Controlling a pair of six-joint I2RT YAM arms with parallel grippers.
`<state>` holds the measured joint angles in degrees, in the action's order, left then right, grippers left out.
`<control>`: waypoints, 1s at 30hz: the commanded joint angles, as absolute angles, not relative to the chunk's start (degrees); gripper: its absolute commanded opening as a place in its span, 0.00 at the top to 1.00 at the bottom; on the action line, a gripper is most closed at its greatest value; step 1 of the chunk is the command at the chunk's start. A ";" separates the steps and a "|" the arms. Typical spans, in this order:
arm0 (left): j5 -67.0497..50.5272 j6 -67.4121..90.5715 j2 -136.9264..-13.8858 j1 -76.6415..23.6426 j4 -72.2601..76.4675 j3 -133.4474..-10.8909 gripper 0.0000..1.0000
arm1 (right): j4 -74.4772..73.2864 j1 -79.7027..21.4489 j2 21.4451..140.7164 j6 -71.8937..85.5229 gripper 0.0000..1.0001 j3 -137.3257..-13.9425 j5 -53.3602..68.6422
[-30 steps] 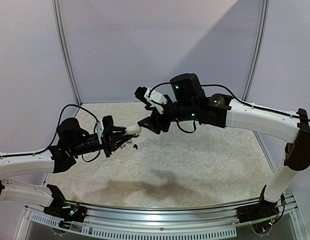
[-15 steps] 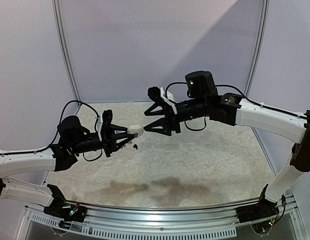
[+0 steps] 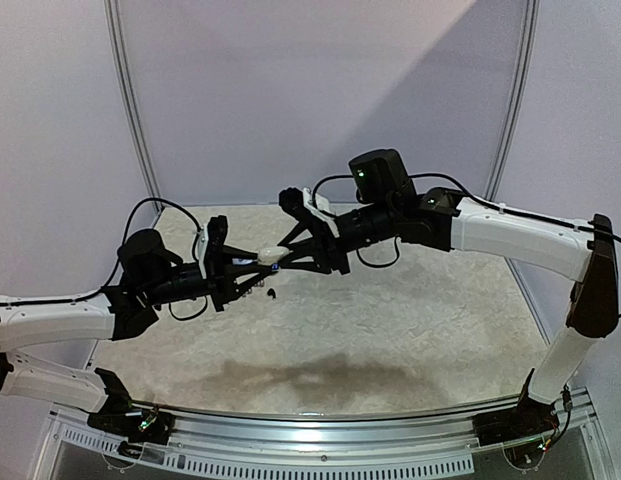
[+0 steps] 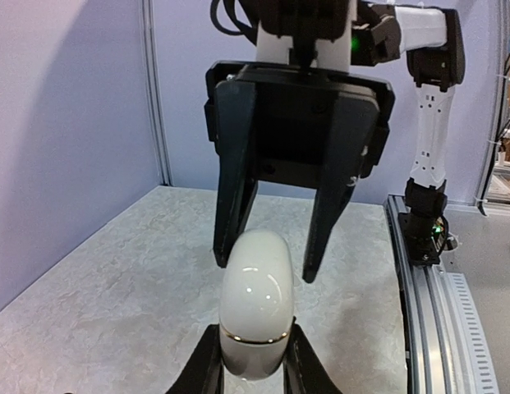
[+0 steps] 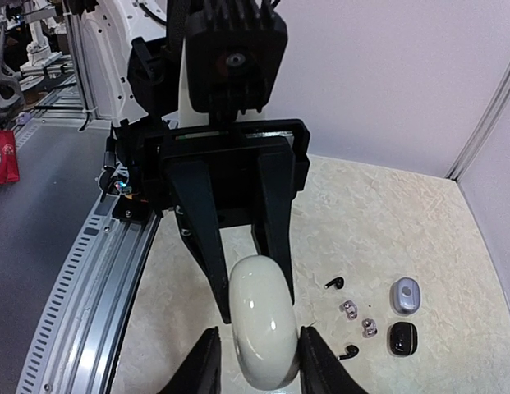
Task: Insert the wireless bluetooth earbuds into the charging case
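Two grippers face head-on: left gripper (image 4: 253, 363) pinches white charging case (image 4: 255, 287) base, long axis pointing straight into right gripper (image 4: 268, 269), jaws spread astride its free end.

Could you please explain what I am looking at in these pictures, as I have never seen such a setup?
Two robot arms stand bolted at a table edge. One picture looks down from above and behind; the other two come from cameras on each wrist. The left arm holds a white charging case in its shut jaws; the right arm has its jaws either side of the free end, not yet clamped. On the table lie tiny earbuds, a grey case and a black case.
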<state>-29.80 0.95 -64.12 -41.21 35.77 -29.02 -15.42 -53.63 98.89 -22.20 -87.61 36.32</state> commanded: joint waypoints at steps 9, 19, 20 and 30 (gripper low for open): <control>-29.97 1.49 -65.40 -42.09 37.53 -31.11 1.00 | -22.52 -53.96 101.27 -24.89 0.87 -91.67 36.18; -28.50 2.72 -65.42 -42.19 38.03 -31.34 1.00 | -21.17 -54.02 100.82 -25.63 0.60 -89.95 34.27; -28.70 2.69 -65.44 -42.19 37.98 -31.30 1.00 | -20.99 -53.97 100.73 -25.74 0.60 -89.80 33.96; -28.85 2.72 -65.22 -42.19 38.14 -30.94 1.00 | -21.13 -53.97 100.72 -25.74 0.89 -90.08 34.01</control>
